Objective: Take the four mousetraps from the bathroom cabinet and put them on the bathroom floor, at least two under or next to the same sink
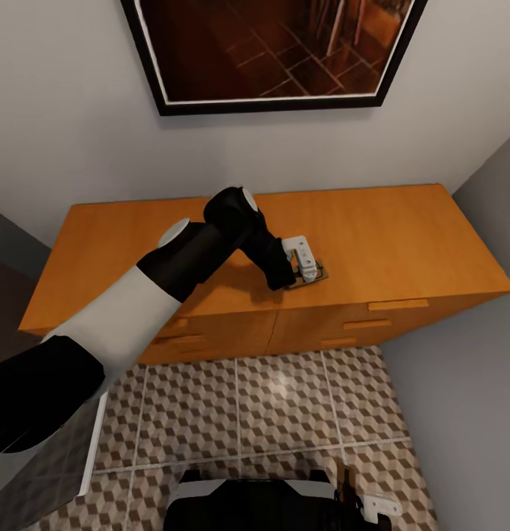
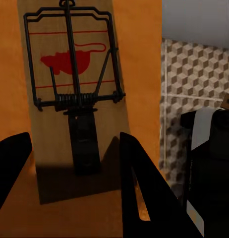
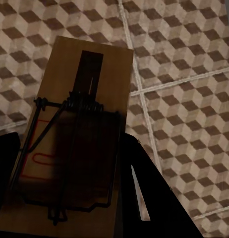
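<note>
A tan mousetrap (image 1: 319, 274) with a red mark lies flat on the orange-brown cabinet (image 1: 402, 228) top, near the front edge. My left gripper (image 1: 305, 264) reaches down over it. In the left wrist view its dark fingers (image 2: 137, 168) press against both long sides of that mousetrap (image 2: 75, 74), shut on its near end. Low at my right side, my right gripper (image 3: 70, 141) is shut on a second mousetrap (image 3: 85, 99), held tilted in the air above the cube-patterned bathroom floor (image 3: 184, 49).
The cabinet stands against a pale wall under a dark-framed picture (image 1: 277, 51). Its drawers (image 1: 399, 304) face me. A grey wall (image 1: 469, 369) closes the right side. Tiled floor (image 1: 284, 413) lies between the cabinet and my base (image 1: 247, 501).
</note>
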{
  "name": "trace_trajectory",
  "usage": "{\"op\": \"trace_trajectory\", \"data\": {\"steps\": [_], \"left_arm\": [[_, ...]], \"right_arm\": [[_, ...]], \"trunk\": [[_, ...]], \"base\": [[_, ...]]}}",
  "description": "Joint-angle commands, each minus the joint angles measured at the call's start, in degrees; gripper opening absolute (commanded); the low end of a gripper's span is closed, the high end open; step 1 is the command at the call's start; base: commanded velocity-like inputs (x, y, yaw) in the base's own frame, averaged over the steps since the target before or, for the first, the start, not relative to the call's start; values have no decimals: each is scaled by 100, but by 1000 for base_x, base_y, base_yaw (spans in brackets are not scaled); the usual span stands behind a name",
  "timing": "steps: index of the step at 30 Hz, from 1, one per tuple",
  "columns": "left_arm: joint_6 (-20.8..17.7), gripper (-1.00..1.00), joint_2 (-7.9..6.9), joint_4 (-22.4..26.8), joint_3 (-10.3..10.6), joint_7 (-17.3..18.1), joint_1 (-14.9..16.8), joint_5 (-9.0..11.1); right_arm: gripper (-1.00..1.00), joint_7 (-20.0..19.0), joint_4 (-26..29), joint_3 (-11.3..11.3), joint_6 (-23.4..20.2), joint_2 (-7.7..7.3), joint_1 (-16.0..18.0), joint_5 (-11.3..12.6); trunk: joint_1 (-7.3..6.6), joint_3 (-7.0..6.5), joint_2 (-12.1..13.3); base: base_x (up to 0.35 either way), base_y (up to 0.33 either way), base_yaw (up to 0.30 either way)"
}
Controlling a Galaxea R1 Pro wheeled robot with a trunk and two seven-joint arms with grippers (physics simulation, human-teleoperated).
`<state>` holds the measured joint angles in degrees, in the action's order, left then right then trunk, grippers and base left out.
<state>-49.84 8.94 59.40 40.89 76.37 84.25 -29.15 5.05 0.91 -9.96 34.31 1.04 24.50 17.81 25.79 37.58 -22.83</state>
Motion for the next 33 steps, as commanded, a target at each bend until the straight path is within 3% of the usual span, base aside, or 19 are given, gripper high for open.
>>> {"op": "trace_trajectory", "data": {"steps": [1, 15, 25, 33], "left_arm": [[-52, -100, 2, 3, -2, 55, 4, -56], [-52, -100, 2, 1, 24, 61, 4, -55], [-52, -100, 2, -24, 41, 54, 4, -55], [-48, -100, -2, -50, 65, 50, 4, -55]], "right_arm": [[-100, 40, -3, -50, 14, 2, 2, 18], [-100, 40, -3, -50, 14, 0, 2, 16], [-100, -29, -3, -50, 58, -123, 2, 12], [-100, -39, -10, -50, 52, -128, 2, 5]], "trunk": [[0, 7, -9], [0, 7, -9], [0, 7, -9], [0, 7, -9]], "base": [[-334, 0, 0], [-335, 0, 0], [-335, 0, 0], [-335, 0, 0]]}}
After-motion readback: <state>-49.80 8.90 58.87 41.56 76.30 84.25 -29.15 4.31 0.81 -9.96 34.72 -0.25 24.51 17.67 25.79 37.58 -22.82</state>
